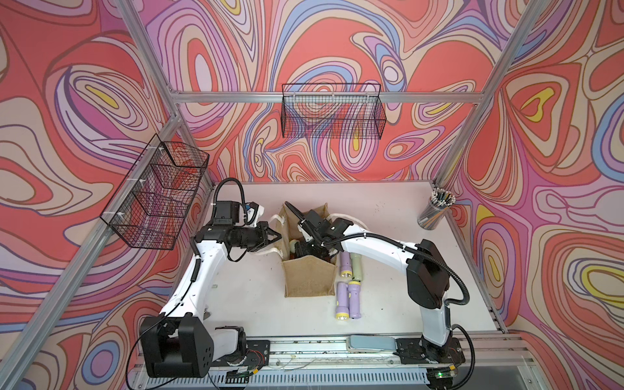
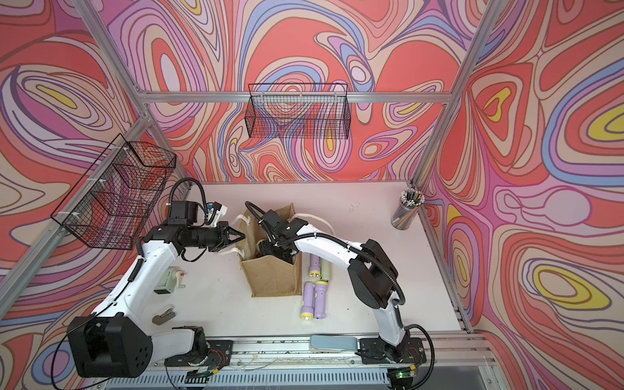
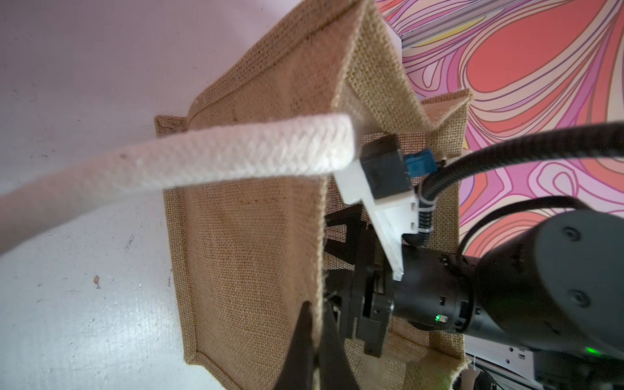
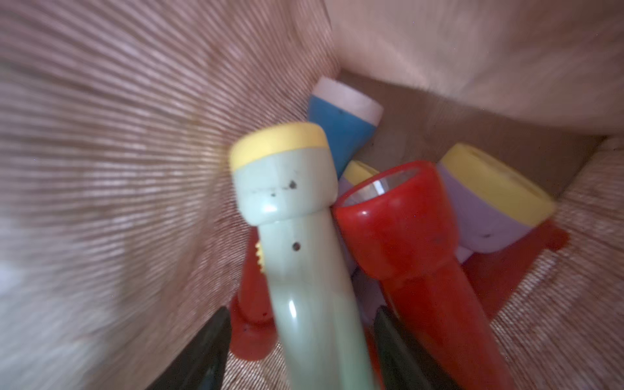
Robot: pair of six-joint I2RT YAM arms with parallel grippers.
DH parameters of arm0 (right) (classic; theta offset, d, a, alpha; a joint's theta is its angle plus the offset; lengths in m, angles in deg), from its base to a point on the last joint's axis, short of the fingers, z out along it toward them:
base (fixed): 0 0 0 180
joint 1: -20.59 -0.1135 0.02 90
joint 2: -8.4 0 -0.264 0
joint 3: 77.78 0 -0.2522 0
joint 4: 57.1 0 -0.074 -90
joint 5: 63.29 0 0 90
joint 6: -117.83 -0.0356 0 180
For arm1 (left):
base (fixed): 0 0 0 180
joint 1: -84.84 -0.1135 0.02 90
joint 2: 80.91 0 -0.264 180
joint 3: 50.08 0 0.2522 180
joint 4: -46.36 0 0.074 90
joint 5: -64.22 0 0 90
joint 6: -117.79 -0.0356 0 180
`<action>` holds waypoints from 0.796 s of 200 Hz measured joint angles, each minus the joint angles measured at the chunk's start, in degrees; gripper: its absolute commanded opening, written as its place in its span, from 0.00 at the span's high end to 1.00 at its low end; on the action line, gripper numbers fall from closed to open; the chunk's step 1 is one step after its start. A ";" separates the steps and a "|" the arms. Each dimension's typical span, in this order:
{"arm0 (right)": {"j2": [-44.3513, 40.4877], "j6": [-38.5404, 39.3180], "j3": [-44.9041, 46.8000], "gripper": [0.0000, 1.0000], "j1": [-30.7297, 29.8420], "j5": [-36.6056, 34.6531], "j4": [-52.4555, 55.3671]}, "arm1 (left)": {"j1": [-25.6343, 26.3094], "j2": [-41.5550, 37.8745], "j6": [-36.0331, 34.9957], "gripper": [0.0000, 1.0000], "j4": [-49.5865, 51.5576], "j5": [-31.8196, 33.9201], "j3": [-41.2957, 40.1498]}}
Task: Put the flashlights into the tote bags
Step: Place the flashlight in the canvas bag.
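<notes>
Down inside the tote bag [image 1: 309, 275] with right jaws parted, clear either side of a pale green flashlight [image 4: 297, 236] lying head-first straight ahead of them. Clamped on the bag's rim with left jaws. Nearest the right arm, likely next: four flashlights [image 1: 354, 300] on the tabletop [image 1: 253, 304] just beside the bag, long axes along its side.
</notes>
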 measured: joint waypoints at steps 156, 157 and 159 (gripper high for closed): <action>-34.60 -0.37 8.70 0.25 0.00 -24.61 4.33 | 0.00 -0.09 0.02 0.98 0.02 0.44 0.00; -34.97 -0.63 9.01 0.25 0.00 -24.94 4.55 | 0.00 -0.09 0.02 0.98 0.02 0.44 0.00; -35.39 -0.87 9.35 0.25 0.00 -25.35 4.72 | 0.00 -0.09 0.04 0.98 0.02 0.44 0.00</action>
